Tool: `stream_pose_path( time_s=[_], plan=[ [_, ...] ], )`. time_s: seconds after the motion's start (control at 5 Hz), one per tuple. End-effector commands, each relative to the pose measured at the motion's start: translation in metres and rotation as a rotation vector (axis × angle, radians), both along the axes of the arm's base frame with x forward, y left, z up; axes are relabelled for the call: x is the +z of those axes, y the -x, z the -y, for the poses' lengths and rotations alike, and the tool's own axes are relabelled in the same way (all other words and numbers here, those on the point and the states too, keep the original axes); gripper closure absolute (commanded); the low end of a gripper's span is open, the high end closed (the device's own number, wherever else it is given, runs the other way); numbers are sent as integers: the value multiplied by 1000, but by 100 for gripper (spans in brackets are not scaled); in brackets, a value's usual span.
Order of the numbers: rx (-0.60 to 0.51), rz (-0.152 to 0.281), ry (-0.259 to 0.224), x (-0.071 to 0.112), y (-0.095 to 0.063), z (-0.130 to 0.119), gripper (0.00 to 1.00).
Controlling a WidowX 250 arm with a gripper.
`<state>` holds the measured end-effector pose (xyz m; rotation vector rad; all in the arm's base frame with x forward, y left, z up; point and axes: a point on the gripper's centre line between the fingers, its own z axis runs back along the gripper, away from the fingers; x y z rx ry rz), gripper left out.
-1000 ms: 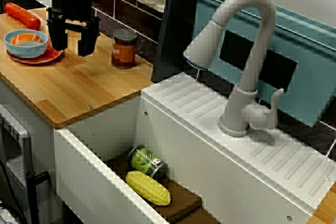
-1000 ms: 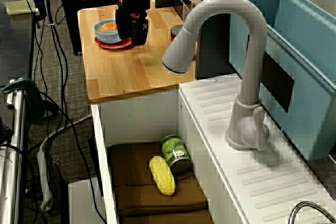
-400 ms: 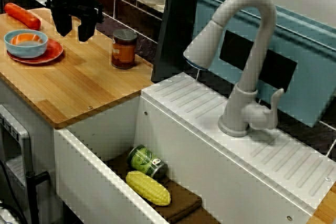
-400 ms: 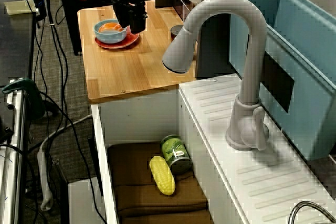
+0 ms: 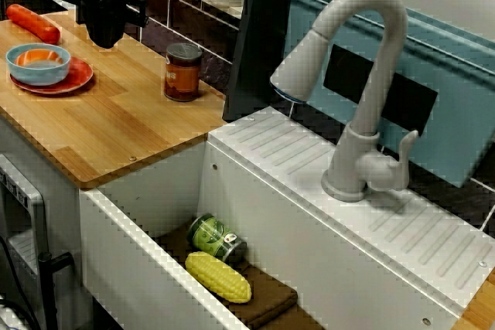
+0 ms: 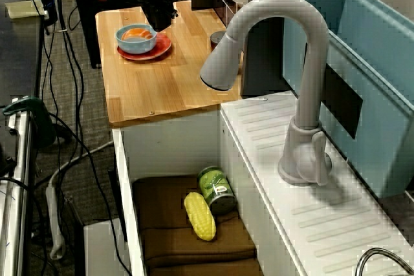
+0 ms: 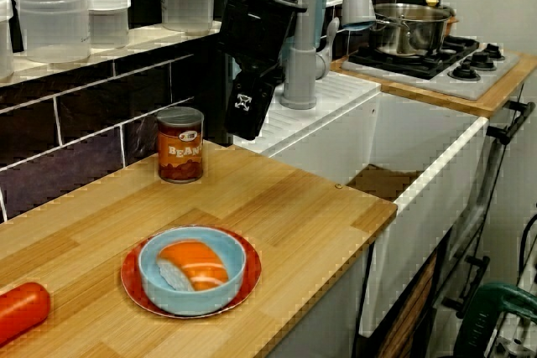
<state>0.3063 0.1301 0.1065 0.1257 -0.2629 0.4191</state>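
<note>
The light-blue round bowl (image 7: 191, 301), with 1 orange-and-white piece of sushi (image 7: 191, 264) lying in it, sits centred on a flat red plate (image 7: 252, 272) near the front edge of the wooden counter (image 7: 294, 207). The plate gives it a level seat, so it stands upright and steady.

You have the black gripper (image 7: 244, 123) hanging in the air above the counter, holding nothing and touching nothing. It is between that bowl and 1 upright brown tin of beans (image 7: 180, 145), which stands by the dark tiled wall.

The arm comes down from above at a tilt, fingertips pointing toward the wood. The fingers line up edge-on in all 3 views (a single black block), so I cannot tell whether they are apart or together.

Well apart, in the white sink (image 5: 131, 256), a green can (image 5: 216, 239) and a yellow corn cob (image 5: 218, 277) lie on a brown cloth (image 5: 271, 303).
</note>
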Motion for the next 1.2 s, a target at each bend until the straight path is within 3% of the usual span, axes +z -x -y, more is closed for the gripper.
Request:
stream_pose_path(
  time_s=[0.0,0.2,0.4,1.0],
  plan=[
    [44,77,-43,-11,-12,-20,100],
    [89,116,-34,-16,-16,-24,100],
    [182,168,8,-20,-21,-35,100],
    [292,249,70,-31,-33,-49,100]
  ],
)
